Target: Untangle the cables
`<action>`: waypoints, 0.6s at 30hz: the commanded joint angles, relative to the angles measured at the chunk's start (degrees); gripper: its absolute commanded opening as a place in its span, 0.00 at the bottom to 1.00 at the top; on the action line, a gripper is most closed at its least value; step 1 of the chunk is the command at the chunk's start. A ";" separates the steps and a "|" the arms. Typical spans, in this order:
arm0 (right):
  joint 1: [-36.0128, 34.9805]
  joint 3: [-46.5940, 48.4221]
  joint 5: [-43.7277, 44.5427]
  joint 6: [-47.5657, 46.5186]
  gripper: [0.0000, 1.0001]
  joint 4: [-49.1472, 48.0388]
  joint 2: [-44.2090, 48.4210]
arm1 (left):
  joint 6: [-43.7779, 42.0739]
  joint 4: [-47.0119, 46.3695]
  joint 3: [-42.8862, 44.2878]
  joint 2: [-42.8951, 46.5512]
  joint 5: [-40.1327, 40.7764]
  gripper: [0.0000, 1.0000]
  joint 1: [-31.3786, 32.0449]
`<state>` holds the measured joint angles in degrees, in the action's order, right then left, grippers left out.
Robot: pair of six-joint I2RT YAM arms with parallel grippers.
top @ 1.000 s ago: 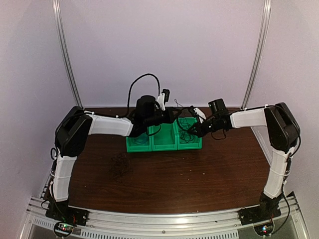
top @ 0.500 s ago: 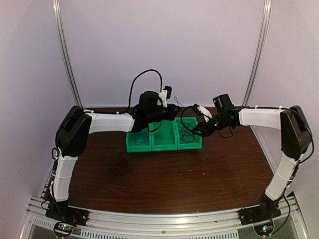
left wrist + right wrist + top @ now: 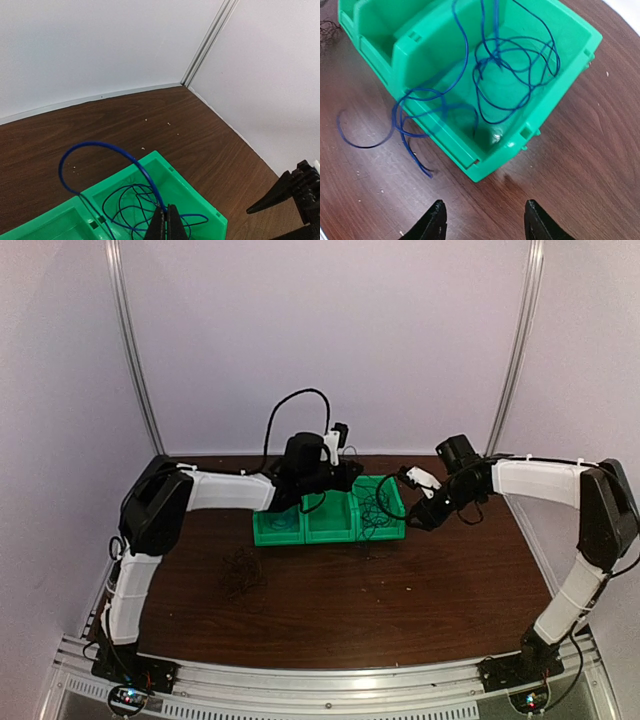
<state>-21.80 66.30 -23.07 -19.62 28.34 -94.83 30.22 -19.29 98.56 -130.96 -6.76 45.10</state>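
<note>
- Soft, even light throughout; top view grainy and slightly blurred.
- Wrist views sharper: blue cable (image 3: 496,50) crisp, small glare inside green bin (image 3: 420,45), faint sheen on table (image 3: 600,165).

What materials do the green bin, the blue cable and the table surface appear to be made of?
Green bin: likely moulded plastic, smooth and slightly glossy, with light reflecting off its floor.
Blue cable: thin wire, probably plastic-insulated; it holds springy loops.
Table: wood or wood-look laminate, dark brown with visible grain, semi-matte.
</note>
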 commanded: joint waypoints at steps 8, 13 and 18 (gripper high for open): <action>0.63 6.52 12.49 2.11 0.55 -1.39 -6.90 | -5.18 -9.69 -3.95 7.56 -8.16 0.00 0.60; 1.08 5.80 12.63 1.63 0.55 -1.57 -3.30 | -6.93 -7.67 2.81 4.01 -6.35 0.00 0.60; 2.19 0.50 6.19 -2.99 0.55 -3.60 6.05 | -9.85 -7.84 9.59 2.14 -8.03 0.00 0.60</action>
<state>-20.60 70.19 -12.40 -18.57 27.31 -98.08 23.88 -25.17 102.50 -127.02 -13.52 45.50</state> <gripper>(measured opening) 0.551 0.009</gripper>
